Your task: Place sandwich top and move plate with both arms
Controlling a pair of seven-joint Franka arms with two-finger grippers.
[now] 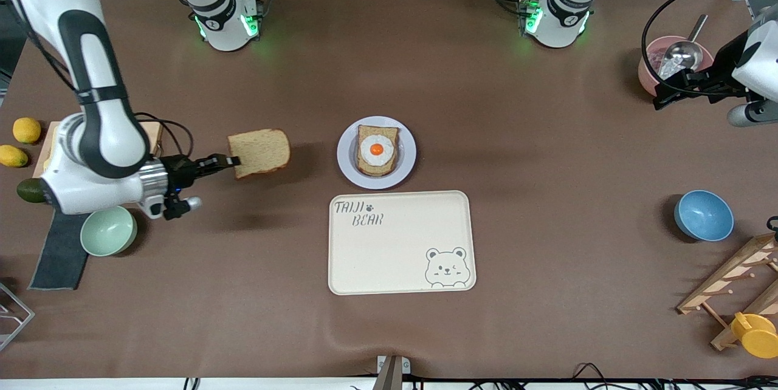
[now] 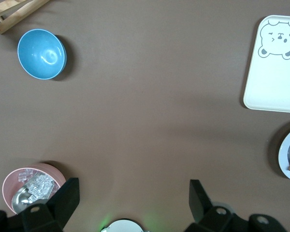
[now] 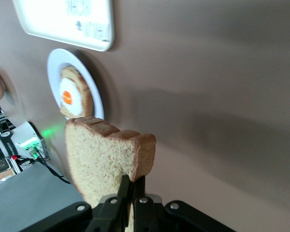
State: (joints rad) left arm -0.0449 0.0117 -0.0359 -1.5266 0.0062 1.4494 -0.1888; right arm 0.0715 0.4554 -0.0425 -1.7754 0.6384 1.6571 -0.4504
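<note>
Brown table cloth carries everything you have to work with, and the cream tray lies near the middle of the edge nearest the front camera. Just farther from that camera than the tray sits the plate, bearing a bread slice with a fried egg.

You are, by my reading, in step 1 of 2: the sandwich top is carried flat in the air, over the bare table between the plate and the right arm's end. Your right gripper is clamped tight on its crust edge. Next you need to bring the slice across over the egg, line up its square with the lower slice, and lower it before letting go; the plate move looks untouched.

Your left gripper waits with its fingers spread wide and empty, over the left arm's end of the table beside the pink bowl.

From the front view you get the gap between slice and plate. The right wrist view best shows the pinch on the crust, with the fingers biting the slice's thin edge. Only the left wrist view shows how wide those other fingers stand.
</note>
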